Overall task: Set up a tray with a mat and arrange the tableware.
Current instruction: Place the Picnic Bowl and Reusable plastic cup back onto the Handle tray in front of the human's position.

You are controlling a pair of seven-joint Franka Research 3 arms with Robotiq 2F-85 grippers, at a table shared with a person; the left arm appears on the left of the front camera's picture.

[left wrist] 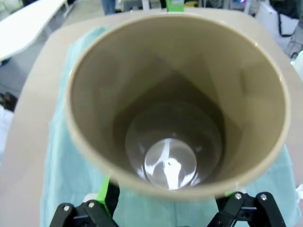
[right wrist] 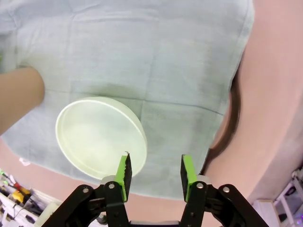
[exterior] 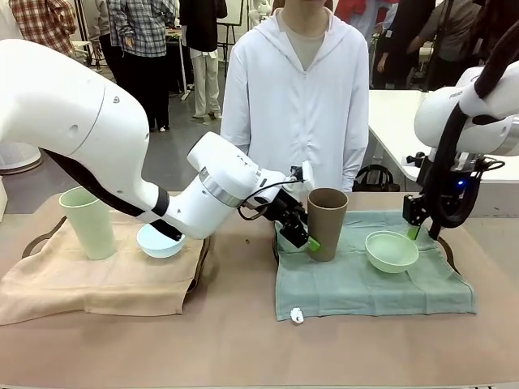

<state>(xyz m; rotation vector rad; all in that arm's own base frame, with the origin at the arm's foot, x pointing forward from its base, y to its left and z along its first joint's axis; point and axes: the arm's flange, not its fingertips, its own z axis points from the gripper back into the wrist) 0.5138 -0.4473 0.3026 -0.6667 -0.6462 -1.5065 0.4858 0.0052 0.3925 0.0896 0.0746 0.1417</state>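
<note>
A brown cup [exterior: 328, 222] stands upright on the green mat [exterior: 357, 284], and my left gripper [exterior: 306, 223] is open with its jaws on either side of the cup. From above, the brown cup [left wrist: 177, 101] is empty, with the left gripper [left wrist: 165, 202] straddling its base. A mint green bowl [exterior: 392, 250] sits on the same mat. My right gripper [exterior: 418, 224] hangs open just behind it, holding nothing. In the right wrist view the right gripper [right wrist: 156, 171] hovers beside the rim of the mint bowl [right wrist: 97, 135]. A pale green cup [exterior: 87, 220] and a light blue bowl [exterior: 156, 242] rest on the beige mat [exterior: 89, 284].
Dark tray rims peek from under the mats [exterior: 199, 263], [right wrist: 226, 130]. A person in a white hoodie [exterior: 296, 97] stands at the far side, hands out of sight. A small white tag [exterior: 297, 316] lies at the green mat's front edge. The brown table [exterior: 243, 348] is bare in front.
</note>
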